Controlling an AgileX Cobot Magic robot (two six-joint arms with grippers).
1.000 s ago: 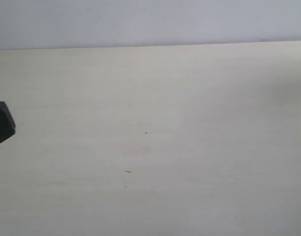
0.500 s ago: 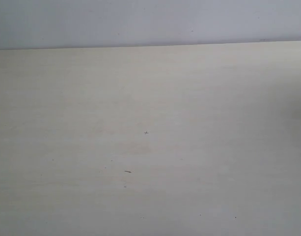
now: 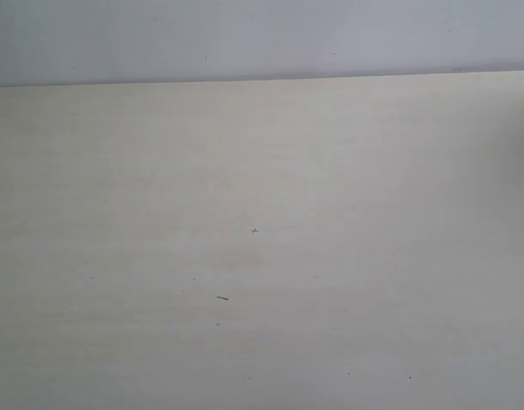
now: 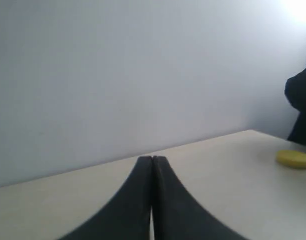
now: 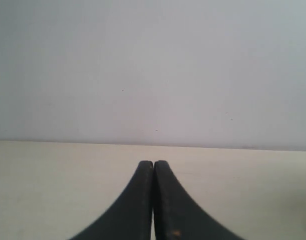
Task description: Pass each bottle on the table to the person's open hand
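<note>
The pale beige table (image 3: 262, 171) fills the exterior view, and no bottles and no person's open hand show on it. Neither gripper appears in that view. In the left wrist view my left gripper (image 4: 152, 159) is shut, its black fingers pressed together with nothing between them, well above the table (image 4: 227, 175). My right gripper (image 5: 153, 163) is likewise shut and holds nothing, pointing across the table (image 5: 53, 180) toward a plain wall.
A small flat yellow rounded thing (image 4: 294, 159) lies on the table far off in the left wrist view; what it is I cannot tell. A dark shape (image 4: 300, 112) stands behind it. A grey-white wall (image 3: 262, 38) bounds the table's far edge.
A black shape at the exterior view's left edge slid off to the left and is gone from sight. Nothing else on the table differs.
</note>
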